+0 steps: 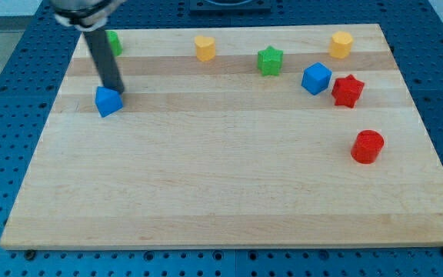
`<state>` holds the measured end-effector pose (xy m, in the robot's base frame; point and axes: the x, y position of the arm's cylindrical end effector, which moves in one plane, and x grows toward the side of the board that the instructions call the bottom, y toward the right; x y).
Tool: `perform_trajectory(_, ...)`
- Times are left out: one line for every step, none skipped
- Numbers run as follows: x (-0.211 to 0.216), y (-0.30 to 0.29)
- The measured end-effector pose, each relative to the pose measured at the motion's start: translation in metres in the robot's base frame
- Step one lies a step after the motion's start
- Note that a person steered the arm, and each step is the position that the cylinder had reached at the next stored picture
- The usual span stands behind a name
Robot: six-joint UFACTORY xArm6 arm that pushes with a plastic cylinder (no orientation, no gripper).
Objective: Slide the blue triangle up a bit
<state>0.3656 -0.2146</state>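
Blue triangle [108,101]: far left of the wooden board [229,192].
My tip [118,91]: touching the triangle's far right edge; a plain rod, no jaws.
Green block [114,42]: partly hidden behind the rod, shape unclear.

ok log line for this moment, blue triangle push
my tip: touching blue triangle, its upper right | green block: behind rod, shape hidden | move: not confirmable
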Motion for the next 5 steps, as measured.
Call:
perform_trajectory(0.018, 0.007)
perform_trajectory(0.02, 0.052)
perform_trajectory(0.045, 0.073)
perform_trajectory(0.067, 0.01)
perform_trajectory(0.05, 0.002)
